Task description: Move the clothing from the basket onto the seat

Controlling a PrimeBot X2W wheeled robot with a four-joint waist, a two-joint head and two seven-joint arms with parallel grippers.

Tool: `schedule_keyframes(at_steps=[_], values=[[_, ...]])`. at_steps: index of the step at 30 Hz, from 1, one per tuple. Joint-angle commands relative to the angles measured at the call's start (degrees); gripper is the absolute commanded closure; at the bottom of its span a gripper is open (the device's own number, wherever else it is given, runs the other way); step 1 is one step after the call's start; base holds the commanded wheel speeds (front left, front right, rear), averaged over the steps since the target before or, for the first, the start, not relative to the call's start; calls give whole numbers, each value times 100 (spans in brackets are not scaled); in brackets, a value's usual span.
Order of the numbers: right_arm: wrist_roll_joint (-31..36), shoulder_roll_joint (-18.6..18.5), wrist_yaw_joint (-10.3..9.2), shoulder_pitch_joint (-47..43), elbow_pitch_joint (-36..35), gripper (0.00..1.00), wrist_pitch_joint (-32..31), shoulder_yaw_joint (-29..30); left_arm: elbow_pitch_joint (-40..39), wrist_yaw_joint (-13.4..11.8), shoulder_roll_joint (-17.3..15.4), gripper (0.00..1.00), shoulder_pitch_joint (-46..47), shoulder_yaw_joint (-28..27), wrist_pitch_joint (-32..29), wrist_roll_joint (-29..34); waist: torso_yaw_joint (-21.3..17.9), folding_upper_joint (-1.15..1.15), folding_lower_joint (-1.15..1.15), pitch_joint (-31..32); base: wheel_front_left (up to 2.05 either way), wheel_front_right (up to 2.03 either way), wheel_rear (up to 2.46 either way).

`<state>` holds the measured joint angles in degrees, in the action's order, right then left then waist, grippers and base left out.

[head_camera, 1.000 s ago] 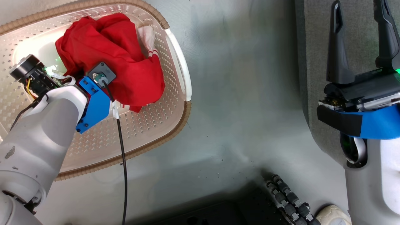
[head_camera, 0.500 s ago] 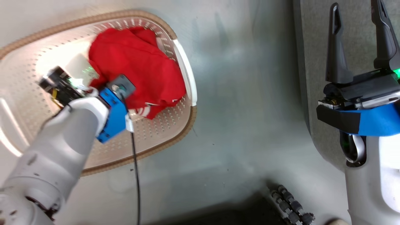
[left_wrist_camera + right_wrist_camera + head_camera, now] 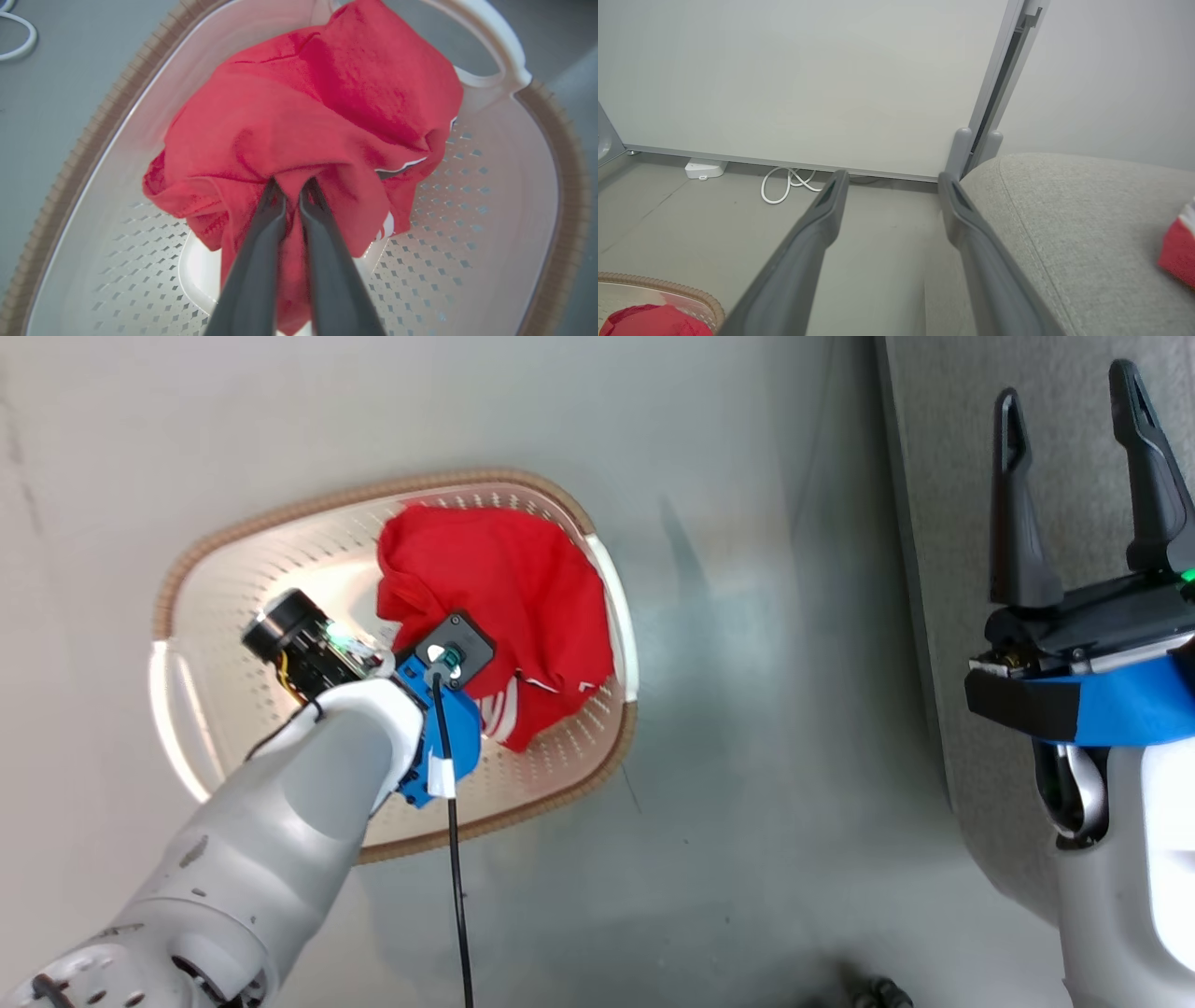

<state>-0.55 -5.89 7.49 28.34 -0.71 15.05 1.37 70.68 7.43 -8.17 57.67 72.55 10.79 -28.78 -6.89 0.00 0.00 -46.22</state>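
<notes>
**Head view.** An oval cream-white perforated plastic basket [image 3: 219, 625] with a brown woven-look rim is standing on the grey floor [image 3: 747, 728], left of centre. A red soft garment [image 3: 504, 579] with white stripes is bunching in the basket's right half, up against the white handle on that side. The pale left forearm [image 3: 308, 775] is reaching in from the lower left. Its blue wrist bracket [image 3: 448, 747] is overlapping the garment's lower edge, and a black cable [image 3: 457, 896] is trailing from it. This arm's fingers are lying hidden under wrist and cloth here. The right gripper [image 3: 1062, 383] is hanging over the large grey fabric-upholstered seat [image 3: 943, 523] at the right edge, well apart from the basket. Its jaws are standing apart with nothing between them.

**Left wrist view.** The left gripper [image 3: 292, 186] is pinching a fold of the garment [image 3: 327, 107]. Its jaws are clamping together on the red cloth, which is draping around both fingers. The garment is hanging within the basket [image 3: 490, 210]; whether it is touching the bottom cannot be told.

**Right wrist view.** The right gripper [image 3: 892, 176] is pointing toward a pale wall panel [image 3: 808, 70], jaws apart and empty. The seat [image 3: 1087, 224] is lying just beside the right-hand finger. A red-and-white piece of cloth [image 3: 1178, 252] is resting on the seat at the right edge. The basket [image 3: 691, 298] and garment [image 3: 649, 322] are showing at the lower left. A white cable [image 3: 784, 184] and a small white box [image 3: 705, 167] are lying on the floor by the wall.
</notes>
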Motion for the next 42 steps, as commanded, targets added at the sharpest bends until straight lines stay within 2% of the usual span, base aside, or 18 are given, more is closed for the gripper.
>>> schedule_keyframes(at_steps=[1,11,18,29,42], values=[[-3,-55,1,-127,56,0,19,12,-26,5,51,100,-69,-40,124,-94,228,0,0,413,0,0,0],[-16,-179,1,-475,285,0,19,76,-380,-20,241,100,-293,-395,444,-500,562,0,0,1363,0,0,0],[-48,-195,1,-752,437,0,19,121,-1415,-291,147,100,-521,-959,446,-425,741,0,0,1966,0,0,0],[-81,-182,1,-1184,630,0,19,133,-2579,-488,4,100,-804,-1764,448,-99,836,0,0,2805,0,0,0],[-103,-184,1,-1561,783,0,19,-11,-3158,-364,201,100,-681,-2253,448,59,865,0,0,3602,0,0,0]])
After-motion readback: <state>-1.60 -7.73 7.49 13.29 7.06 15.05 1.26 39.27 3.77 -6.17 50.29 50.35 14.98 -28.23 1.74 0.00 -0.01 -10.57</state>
